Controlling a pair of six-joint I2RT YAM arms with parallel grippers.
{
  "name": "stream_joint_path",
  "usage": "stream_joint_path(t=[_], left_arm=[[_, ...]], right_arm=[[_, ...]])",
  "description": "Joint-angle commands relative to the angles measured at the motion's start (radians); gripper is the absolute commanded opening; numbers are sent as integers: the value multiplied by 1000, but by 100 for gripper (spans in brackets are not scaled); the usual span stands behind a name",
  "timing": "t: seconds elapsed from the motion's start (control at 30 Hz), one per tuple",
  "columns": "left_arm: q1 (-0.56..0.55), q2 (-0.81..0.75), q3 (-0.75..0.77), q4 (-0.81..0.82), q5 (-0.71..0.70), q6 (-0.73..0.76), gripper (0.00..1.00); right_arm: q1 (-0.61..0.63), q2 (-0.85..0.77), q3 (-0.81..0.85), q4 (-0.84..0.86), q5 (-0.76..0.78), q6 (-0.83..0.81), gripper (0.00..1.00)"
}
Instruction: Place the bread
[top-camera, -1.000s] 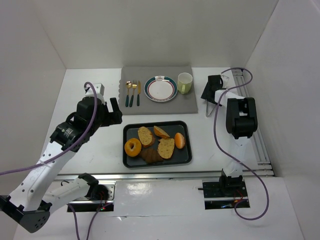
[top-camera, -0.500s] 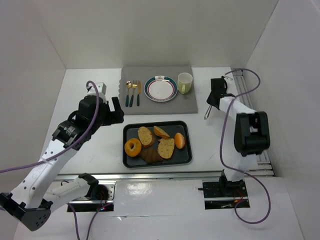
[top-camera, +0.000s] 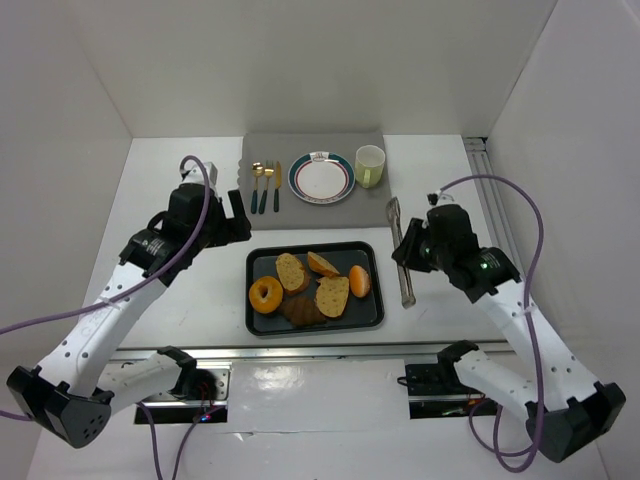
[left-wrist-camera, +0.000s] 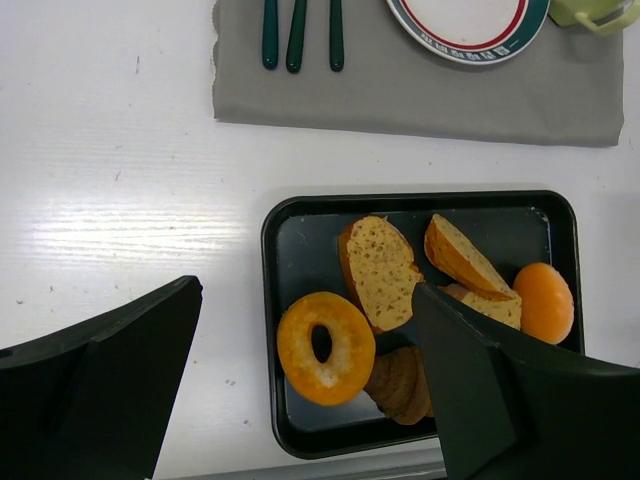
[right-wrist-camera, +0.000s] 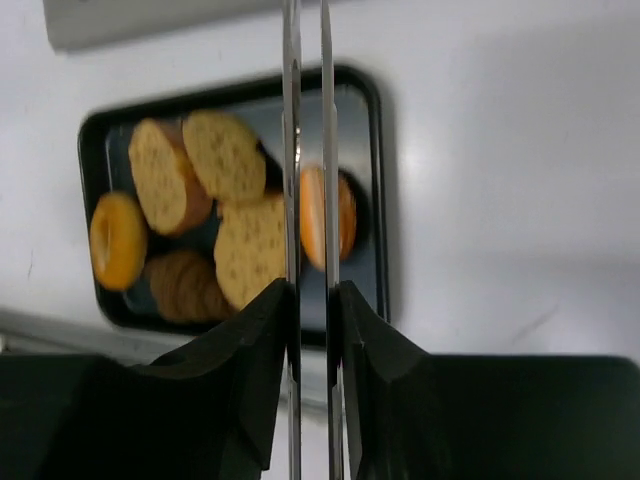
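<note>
The bread lies in a black tray (top-camera: 370, 318): a golden ring bagel (top-camera: 265, 295), an orange roll (top-camera: 359, 281), tan slices (top-camera: 291, 271) and a dark croissant (top-camera: 302, 311). My right gripper (top-camera: 405, 248) is shut on a pair of metal tongs (top-camera: 400, 270) just right of the tray. In the right wrist view, the tongs (right-wrist-camera: 291, 150) are pinched between my gripper's (right-wrist-camera: 311, 292) fingers and point over the roll (right-wrist-camera: 345, 215). My left gripper (top-camera: 232, 215) hangs open and empty up-left of the tray; in its wrist view the bagel (left-wrist-camera: 300, 365) lies below the gap.
Behind the tray lies a grey placemat (top-camera: 370, 205) with a white rimmed plate (top-camera: 321, 178), a pale green cup (top-camera: 369, 166) and cutlery (top-camera: 265, 186). White walls close in the table on three sides. A rail runs along the right edge.
My right gripper has shut on the tongs at the back right and swung them forward to the tray's right edge. The left arm has shifted slightly.
</note>
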Motion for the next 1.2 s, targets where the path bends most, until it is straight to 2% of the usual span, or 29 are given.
stream_joint_path(t=[0.0,0.1,0.37,0.87,1.17], left_arm=[[19,0,35,50,15,-2,100],[19,0,35,61,24,-2,100],[28,0,35,61,24,7,100],[28,-18,7,70,34,16,100],[28,-18,7,70,34,16,100]], right_arm=[[36,-67,56,-322,-61,57,35],[36,-76,90,-416,-97,57,39],[45,-54,113,-463,-183,37,53],[120,33,26,-288,-216,37,62],[148,116,-31,-194,-191,37,62]])
